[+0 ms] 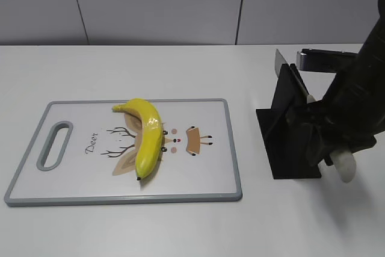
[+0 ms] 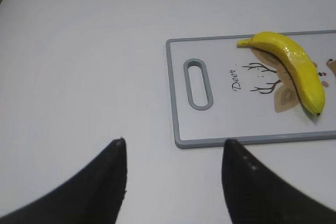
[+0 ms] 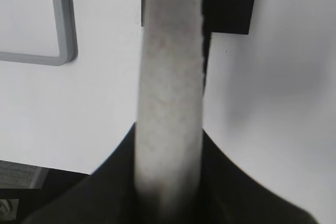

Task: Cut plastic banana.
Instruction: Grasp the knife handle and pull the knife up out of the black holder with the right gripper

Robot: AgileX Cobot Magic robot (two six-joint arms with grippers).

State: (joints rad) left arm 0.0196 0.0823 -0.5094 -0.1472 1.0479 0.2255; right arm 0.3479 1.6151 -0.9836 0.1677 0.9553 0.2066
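Note:
The plastic banana (image 1: 147, 138) is glossy yellow with dark tips. It lies curved near the middle of the white, grey-rimmed cutting board (image 1: 72, 179), and also shows in the left wrist view (image 2: 294, 64). My right gripper (image 1: 319, 142) is shut on the pale handle of a knife (image 3: 170, 51). The handle end (image 1: 346, 168) sticks out below the gripper, and the blade (image 1: 281, 61) rises at a black knife stand (image 1: 283, 148). In the right wrist view the gripper (image 3: 168, 129) clasps the handle from both sides. My left gripper (image 2: 174, 142) is open and empty, over bare table near the board's handle end.
The cutting board (image 2: 173, 103) has a slot handle (image 1: 54, 145) at its left end and a deer print. Its corner shows in the right wrist view (image 3: 65, 35). The black stand sits right of the board. A grey wall runs behind the white table.

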